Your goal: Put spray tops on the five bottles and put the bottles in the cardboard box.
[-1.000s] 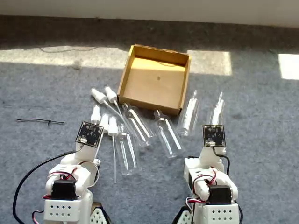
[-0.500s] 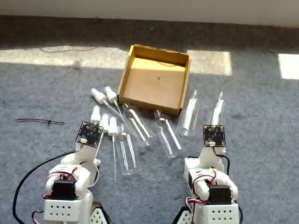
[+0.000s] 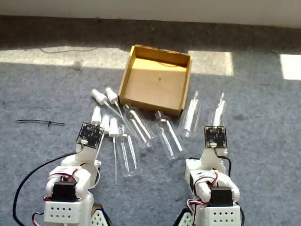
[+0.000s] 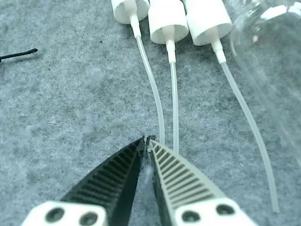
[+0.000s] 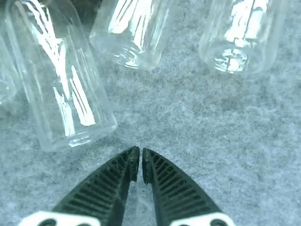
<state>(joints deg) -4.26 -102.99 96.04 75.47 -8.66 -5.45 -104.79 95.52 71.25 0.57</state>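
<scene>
1. Scanning high view: bottles point(image 3: 128, 153) lie at cardboard box's point(image 3: 150, 106) 6 o'clock, spray tops point(image 3: 106, 123) at 8.
2. Left wrist: left gripper point(image 4: 146, 140) jaws closed, empty, beside floppy tubes point(image 4: 155, 94); I'd pinch collars point(image 4: 168, 23).
3. Right wrist: right gripper point(image 5: 136, 162) jaws closed, empty; bottles look light, slick, so I'd grip mid-body.

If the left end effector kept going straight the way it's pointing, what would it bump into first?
Probably the thin dip tube of a white spray top, which lies just ahead of the shut left end effector on the carpet. Its height above the carpet is unclear, so it might pass over.
</scene>
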